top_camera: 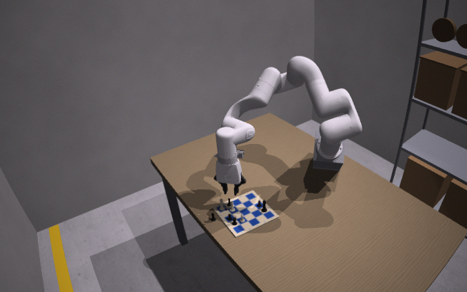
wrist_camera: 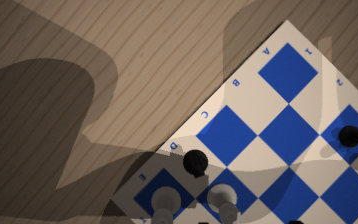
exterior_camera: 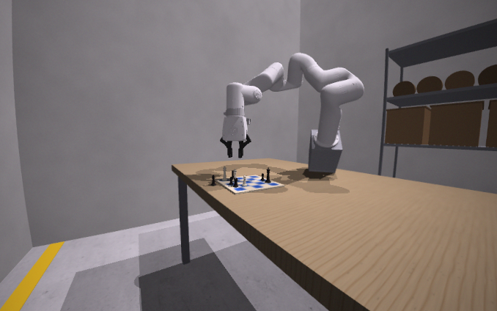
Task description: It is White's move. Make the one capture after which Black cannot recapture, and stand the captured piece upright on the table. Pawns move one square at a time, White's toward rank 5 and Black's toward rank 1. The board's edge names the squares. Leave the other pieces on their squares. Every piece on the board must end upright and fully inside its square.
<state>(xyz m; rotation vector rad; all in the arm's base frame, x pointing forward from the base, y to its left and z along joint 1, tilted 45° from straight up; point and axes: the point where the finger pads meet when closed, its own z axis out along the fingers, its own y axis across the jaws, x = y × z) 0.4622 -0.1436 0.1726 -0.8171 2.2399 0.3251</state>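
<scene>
My gripper (top_camera: 230, 192) (exterior_camera: 235, 155) is partly open and empty, above the board's rank-1 side; its fingertips just show at the bottom edge of the wrist view. On the board (top_camera: 273, 216) (wrist_camera: 286, 31), a tall white piece (top_camera: 221, 205) (exterior_camera: 224, 174) (wrist_camera: 166, 200) stands on E1 and another white piece (top_camera: 232, 207) (wrist_camera: 222, 197) on D2. A black piece (top_camera: 229, 202) (wrist_camera: 195, 162) stands on D1, a small black one (top_camera: 259, 204) (wrist_camera: 350, 136) on A3, and a tall black one (top_camera: 264, 206) (exterior_camera: 267, 175) seemingly on A4. A white piece (top_camera: 242, 218) (exterior_camera: 244, 181) seems on D4, with black pieces around E3 (top_camera: 229, 217) and E4 (top_camera: 234, 220).
A black piece (top_camera: 212, 217) (exterior_camera: 212, 180) stands upright on the table (top_camera: 337, 235), off the board's E side, near the table's edge. The arm's base stands at the back right, and a shelf rack with boxes is beyond it.
</scene>
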